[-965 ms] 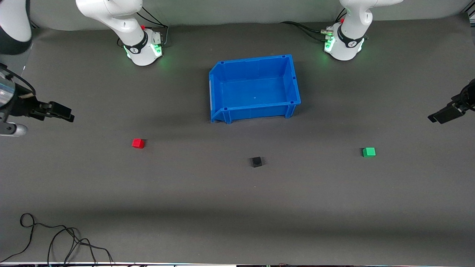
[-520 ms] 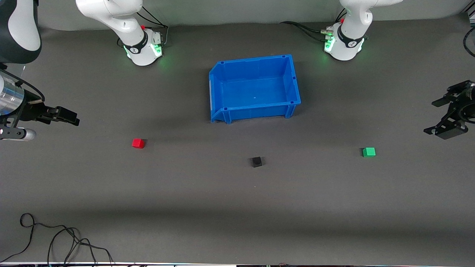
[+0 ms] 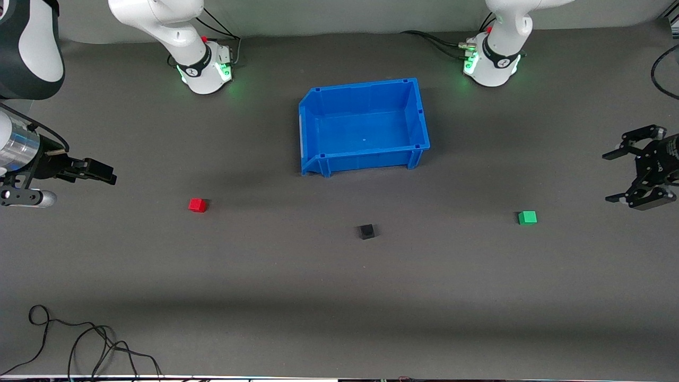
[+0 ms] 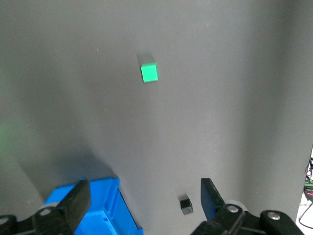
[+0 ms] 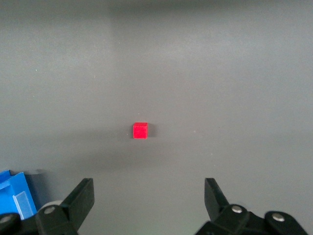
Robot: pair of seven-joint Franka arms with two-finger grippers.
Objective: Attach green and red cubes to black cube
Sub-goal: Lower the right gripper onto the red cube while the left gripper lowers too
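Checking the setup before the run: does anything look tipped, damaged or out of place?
Nothing stands out. The red cube, black cube and green cube sit flat and apart on the table. The blue bin stands upright. Left gripper and right gripper hover open, holding nothing.

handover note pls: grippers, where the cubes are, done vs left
Left gripper: open, empty, in the air at the left arm's end of the table, near the green cube.
Right gripper: open, empty, at the right arm's end, near the red cube.
Black cube: on the table between the two coloured cubes, nearer the front camera than the blue bin. All three cubes lie apart.
Done: nothing attached, nothing grasped.
Left: pick up green and red, attach both to black.
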